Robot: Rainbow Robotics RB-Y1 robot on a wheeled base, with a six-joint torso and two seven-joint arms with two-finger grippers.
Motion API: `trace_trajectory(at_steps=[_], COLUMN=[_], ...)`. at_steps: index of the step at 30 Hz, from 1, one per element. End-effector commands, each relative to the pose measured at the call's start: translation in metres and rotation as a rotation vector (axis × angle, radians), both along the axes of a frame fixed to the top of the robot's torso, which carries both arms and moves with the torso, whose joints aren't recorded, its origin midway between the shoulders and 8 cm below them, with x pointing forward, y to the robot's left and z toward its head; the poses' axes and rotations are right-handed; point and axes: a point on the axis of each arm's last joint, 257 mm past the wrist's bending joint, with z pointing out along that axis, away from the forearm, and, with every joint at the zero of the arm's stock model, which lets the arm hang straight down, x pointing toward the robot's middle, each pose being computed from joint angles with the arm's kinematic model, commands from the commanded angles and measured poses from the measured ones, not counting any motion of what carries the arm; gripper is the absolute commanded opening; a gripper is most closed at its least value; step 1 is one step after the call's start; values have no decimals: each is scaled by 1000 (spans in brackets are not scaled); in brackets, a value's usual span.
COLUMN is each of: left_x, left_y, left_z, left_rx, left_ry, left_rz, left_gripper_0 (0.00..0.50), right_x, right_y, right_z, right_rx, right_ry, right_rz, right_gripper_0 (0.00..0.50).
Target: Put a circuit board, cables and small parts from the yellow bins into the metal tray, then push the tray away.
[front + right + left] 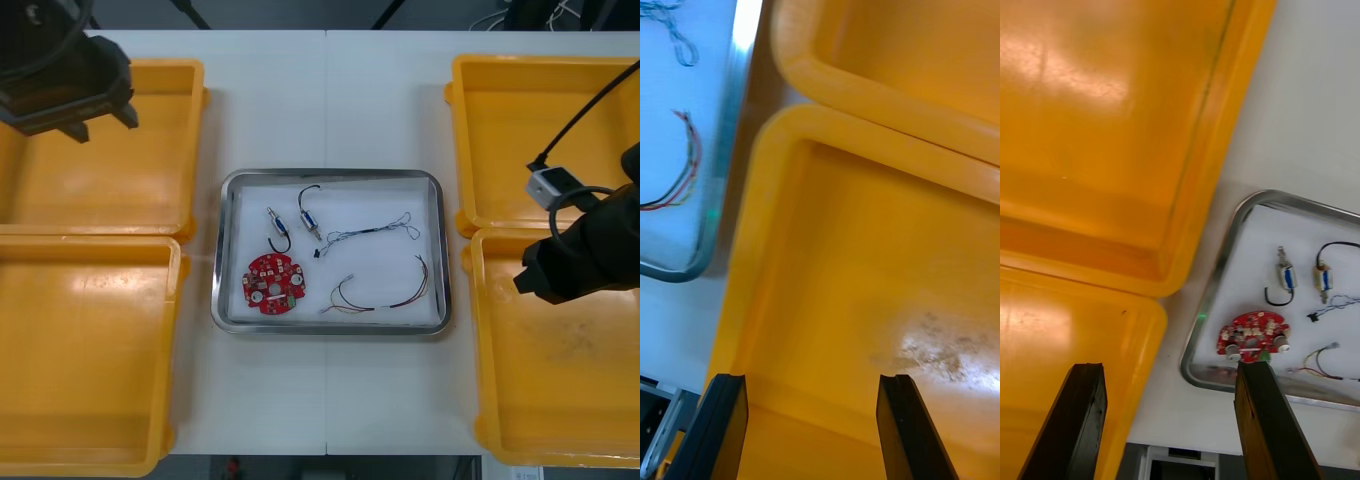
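The metal tray [330, 175], white inside, sits mid-table. In it lie a round red circuit board [275, 284], two small metal parts [277, 223] with black cables, a twisted blue and white cable [372, 233] and a red and yellow cable [392, 297]. My left gripper [105, 125] hangs open above the far left yellow bin [150, 190], holding nothing. The left wrist view shows its fingers [1266, 420] apart, with the board [1253, 336] and tray rim [1217, 277] beyond. My right gripper [527, 280] hovers open over the near right bin [560, 400]; nothing lies between its fingers [910, 427].
Two yellow bins stand at each side: near left bin [85, 350] and far right bin [540, 140], all looking bare inside. The right wrist view shows the tray rim [722, 150] and red and yellow cable [689, 165] beside the near right bin [865, 285].
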Motion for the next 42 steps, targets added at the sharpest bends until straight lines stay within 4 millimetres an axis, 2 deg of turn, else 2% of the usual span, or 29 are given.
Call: trace_trajectory(at_steps=[1, 8, 12, 18, 24, 30, 38, 42], left_x=[-29, -66, -91, -105, -109, -116, -117, -114], left_y=[57, 104, 133, 156, 156, 157, 164, 158], left_z=[5, -14, -34, -64, -92, -112, -112, -117], left_rx=[72, 75, 96, 143, 127, 144, 227, 238], left_ry=[-7, 31, 54, 32, 16, 8, 16, 12], left_rz=[-28, -25, -14, -15, -12, -34, -129, -185], left_gripper_0=[500, 500, 500, 500, 500, 500, 500, 500], right_x=[-4, -14, -19, -19, -15, -7, -7, -9], right_y=[31, 77, 109, 148, 184, 207, 235, 245], right_z=[16, 13, 7, -3, -17, -37, -63, -76], right_rx=[-78, -107, -129, -151, -191, -259, -328, -361], right_ry=[-37, -32, -39, -57, -93, -117, -153, -191], right_rz=[163, 329, 435, 574, 719, 873, 1021, 1063], right_gripper_0=[500, 500, 500, 500, 500, 500, 500, 500])
